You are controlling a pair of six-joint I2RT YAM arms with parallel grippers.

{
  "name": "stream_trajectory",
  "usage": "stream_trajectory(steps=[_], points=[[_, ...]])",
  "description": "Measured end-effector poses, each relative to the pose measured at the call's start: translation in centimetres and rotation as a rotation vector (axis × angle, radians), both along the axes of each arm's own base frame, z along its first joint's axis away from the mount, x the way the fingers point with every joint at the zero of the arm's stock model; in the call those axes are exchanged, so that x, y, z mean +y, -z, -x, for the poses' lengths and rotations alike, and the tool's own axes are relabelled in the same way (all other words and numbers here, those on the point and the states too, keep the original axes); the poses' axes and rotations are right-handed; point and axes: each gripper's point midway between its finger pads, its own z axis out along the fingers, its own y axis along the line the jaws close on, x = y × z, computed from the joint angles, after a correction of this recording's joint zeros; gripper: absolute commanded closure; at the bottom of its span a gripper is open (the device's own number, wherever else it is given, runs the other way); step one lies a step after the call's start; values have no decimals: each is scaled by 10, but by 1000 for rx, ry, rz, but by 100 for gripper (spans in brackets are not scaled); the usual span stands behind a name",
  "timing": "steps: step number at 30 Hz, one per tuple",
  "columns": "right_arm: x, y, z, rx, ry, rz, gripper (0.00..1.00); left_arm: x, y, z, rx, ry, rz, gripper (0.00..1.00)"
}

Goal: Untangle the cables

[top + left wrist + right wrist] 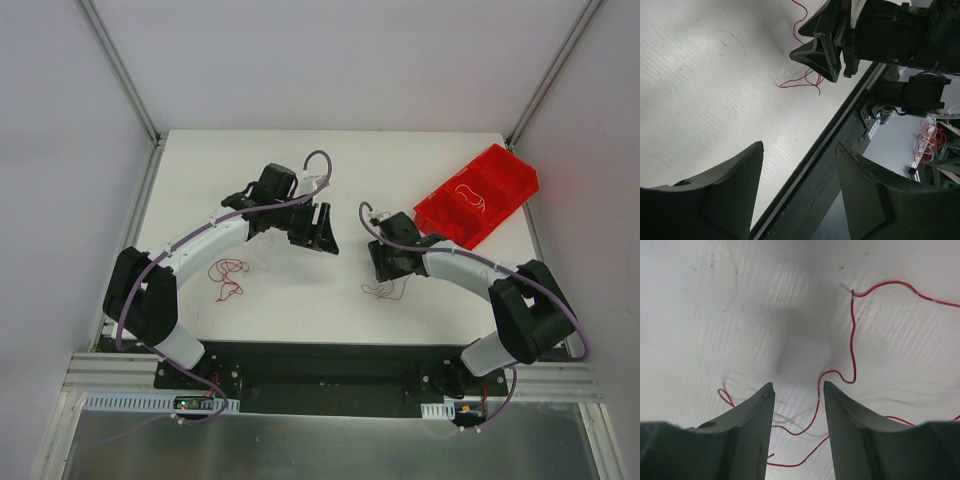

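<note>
Two small tangles of thin red cables lie on the white table. One tangle [229,276] rests beside the left arm, clear of both grippers. The other tangle [383,291] lies under my right gripper [385,274], which points down at it. In the right wrist view the jaws of that gripper [797,387] stand apart, and a red cable [853,340] curls on the table and runs between the fingers, not pinched. My left gripper [323,234] hovers mid-table, open and empty [800,150], looking towards the right gripper [797,44] and its red cable [800,84].
A red compartment bin [500,170] sits at the table's back right, with a thin pale wire [468,193] inside. The table's black front edge [830,145] runs diagonally through the left wrist view. Metal frame posts stand at the back corners.
</note>
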Motion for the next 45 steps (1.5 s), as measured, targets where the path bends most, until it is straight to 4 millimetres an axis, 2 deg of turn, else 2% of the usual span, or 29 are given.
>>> stream_trajectory(steps=[1, 3, 8, 12, 14, 16, 20, 22, 25, 29, 34, 40, 45], points=[[-1, 0, -2, -12, 8, 9, 55, 0, -1, 0, 0, 1, 2, 41], [-4, 1, -8, -32, 30, 36, 45, 0, -2, 1, 1, 6, 7, 41], [-8, -6, -23, -67, 69, 76, 29, -1, -3, 2, 1, 11, 13, 42], [-11, -11, -29, -83, 93, 81, 32, -1, -4, 3, 0, 12, 14, 43], [-16, -11, -33, -83, 113, 82, 36, -1, -4, 3, 1, 14, 15, 43], [-22, -12, -39, -83, 136, 84, 36, -1, -4, 3, 1, 15, 16, 42], [-22, -18, -58, -87, 160, 84, 18, -1, -3, 4, 3, 15, 15, 43], [-19, -22, -54, -79, 150, 64, 11, 0, -2, 4, 5, 14, 13, 42], [-12, -35, -35, -36, 111, -4, 6, 1, -1, 5, 9, 15, 12, 42], [3, -53, -4, 15, 29, -87, 8, 0, -2, 7, 15, 25, 22, 42], [19, -42, 34, 72, -136, -55, 23, -1, -3, 8, 20, 32, 29, 42], [-3, -16, 40, 147, -157, 128, 24, -1, -2, 9, 22, 33, 28, 42], [-11, -10, 40, 149, -182, 236, 36, -1, -2, 9, 24, 33, 28, 42]])
